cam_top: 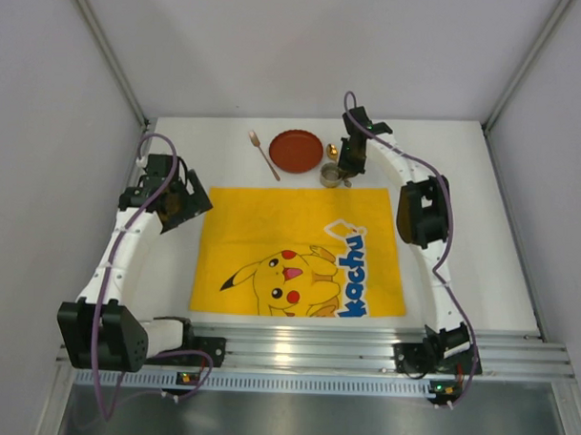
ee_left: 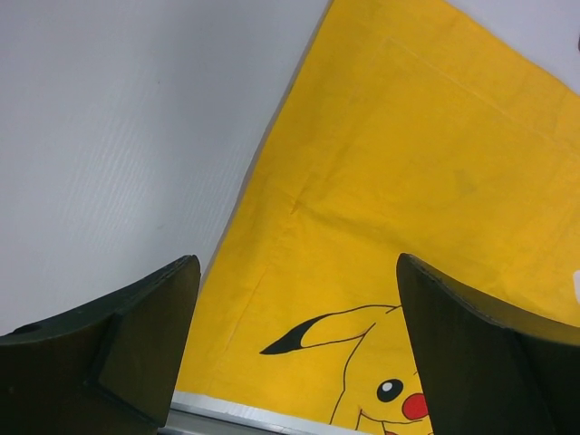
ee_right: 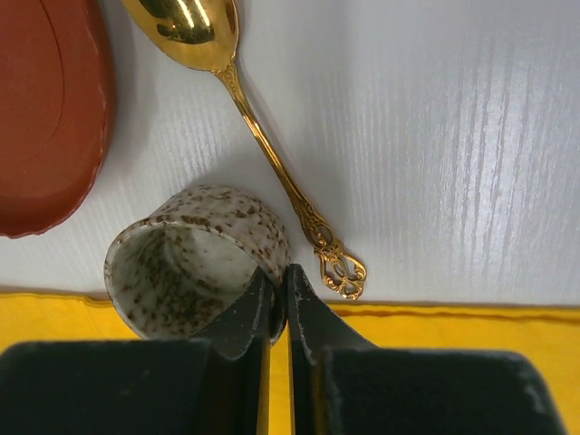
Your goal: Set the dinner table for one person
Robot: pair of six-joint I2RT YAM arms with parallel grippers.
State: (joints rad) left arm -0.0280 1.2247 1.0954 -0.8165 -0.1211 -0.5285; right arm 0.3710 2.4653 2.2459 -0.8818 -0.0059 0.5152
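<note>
While your left jaws hang wide open over the Pikachu mat [cam_top: 299,251], your right jaws pinch shut on the rim of the speckled cup [ee_right: 195,263]. It stands on the white desk [cam_top: 482,205] beside the gold spoon [ee_right: 272,163] and red plate [cam_top: 296,151], probably so you can carry it onto the mat.

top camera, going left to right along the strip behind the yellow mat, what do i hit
thin gold metal fork → round red-brown plate → small speckled ceramic cup; gold spoon left out: same span as the cup
</note>
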